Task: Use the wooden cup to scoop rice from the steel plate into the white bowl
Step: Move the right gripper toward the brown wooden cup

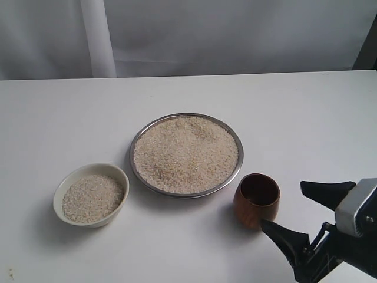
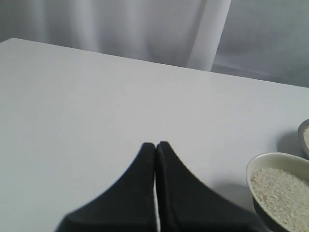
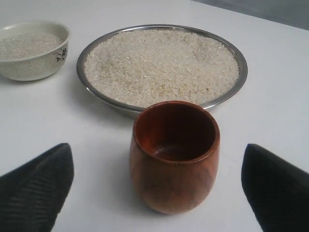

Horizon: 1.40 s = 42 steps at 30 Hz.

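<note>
The steel plate sits mid-table, heaped with rice. To its left stands the white bowl, partly filled with rice. The wooden cup stands upright and empty just right of the plate's near edge. My right gripper is open, its fingers spread wide just short of the cup and touching nothing. In the right wrist view the cup stands in front of the gripper, with the plate behind it. My left gripper is shut on nothing, with the bowl off to its side.
The white tabletop stretches bare to the back and right. A pale curtain hangs behind the table's far edge. The left arm is outside the exterior view.
</note>
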Each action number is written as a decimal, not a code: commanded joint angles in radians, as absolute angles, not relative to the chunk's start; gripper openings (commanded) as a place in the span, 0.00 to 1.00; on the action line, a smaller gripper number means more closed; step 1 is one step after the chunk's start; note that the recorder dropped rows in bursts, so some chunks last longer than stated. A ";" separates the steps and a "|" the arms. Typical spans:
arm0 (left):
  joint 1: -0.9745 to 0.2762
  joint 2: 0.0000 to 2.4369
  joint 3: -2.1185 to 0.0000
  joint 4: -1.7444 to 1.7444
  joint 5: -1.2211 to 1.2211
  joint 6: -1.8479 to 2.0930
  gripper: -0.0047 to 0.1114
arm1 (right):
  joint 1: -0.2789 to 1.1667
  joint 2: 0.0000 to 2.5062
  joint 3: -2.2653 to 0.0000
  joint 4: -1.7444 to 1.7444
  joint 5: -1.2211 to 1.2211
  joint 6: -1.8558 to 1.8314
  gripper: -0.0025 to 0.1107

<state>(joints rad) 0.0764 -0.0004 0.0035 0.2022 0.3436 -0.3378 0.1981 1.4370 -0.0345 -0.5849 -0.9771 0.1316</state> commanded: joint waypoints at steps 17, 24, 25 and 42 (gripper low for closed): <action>0.070 0.000 0.000 0.196 0.337 -0.340 0.04 | 0.205 1.438 -0.073 -0.587 -0.969 0.123 0.84; 0.070 0.000 0.000 0.196 0.337 -0.340 0.04 | 0.315 1.438 -0.164 -0.519 -0.843 0.131 0.84; 0.070 0.000 0.000 0.196 0.337 -0.340 0.04 | 0.327 1.438 -0.176 -0.505 -0.823 0.129 0.84; 0.070 0.000 0.000 0.196 0.337 -0.340 0.04 | 0.329 1.839 -0.212 -0.382 -1.133 -0.020 0.84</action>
